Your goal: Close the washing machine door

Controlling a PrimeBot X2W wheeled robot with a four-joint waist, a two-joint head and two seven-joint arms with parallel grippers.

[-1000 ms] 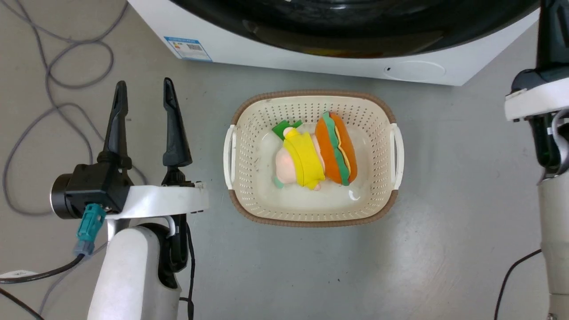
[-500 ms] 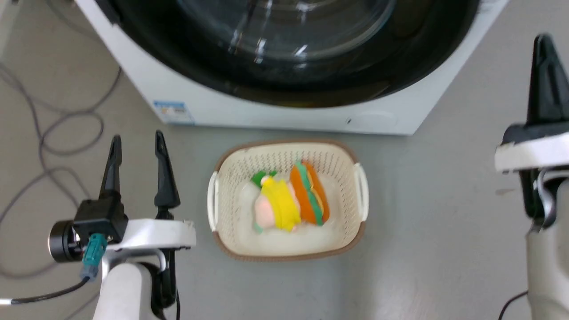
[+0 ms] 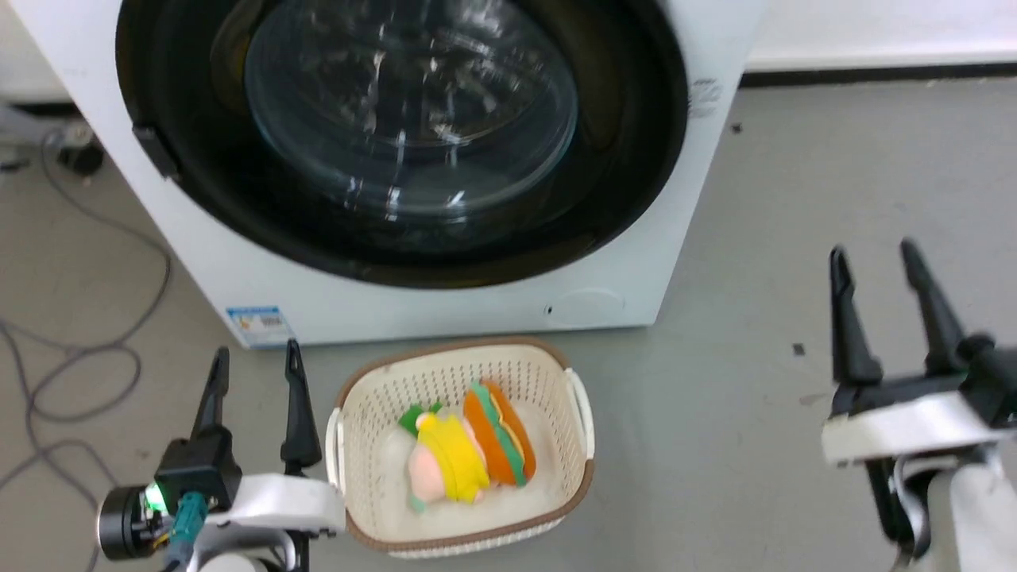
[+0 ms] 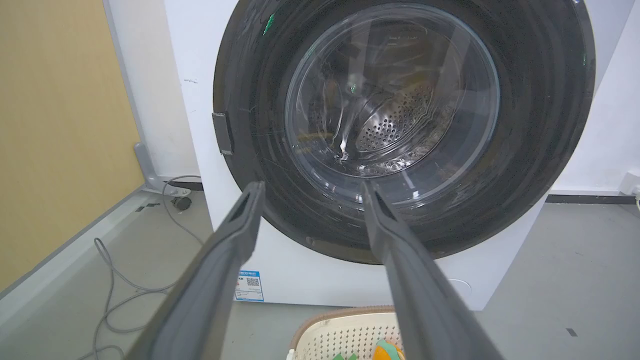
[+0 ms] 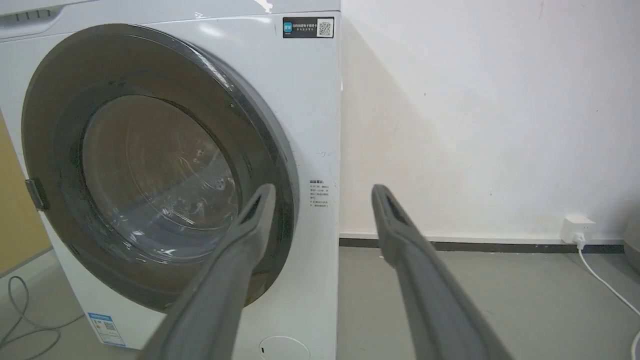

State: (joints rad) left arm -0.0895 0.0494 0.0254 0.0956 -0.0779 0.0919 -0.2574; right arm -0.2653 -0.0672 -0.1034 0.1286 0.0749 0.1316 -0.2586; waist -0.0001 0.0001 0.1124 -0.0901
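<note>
The left gripper (image 3: 256, 351) and right gripper (image 3: 872, 251) hover low, each with jaws apart and empty. Between them sits a cream basket (image 3: 381, 397) of plush toys, just before the washing machine (image 3: 445, 306) — a forward reach could clip it. The washing machine door (image 3: 405, 135) lies flush against the front. Whether it is latched cannot be told — unlatched, it might swing out. Beyond are the grey floor (image 3: 755, 199), loose cables (image 4: 131, 290) and a white wall (image 5: 475, 100).

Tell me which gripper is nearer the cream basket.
Left. The left gripper sits just left of the basket; the right gripper hangs far off to its right.
</note>
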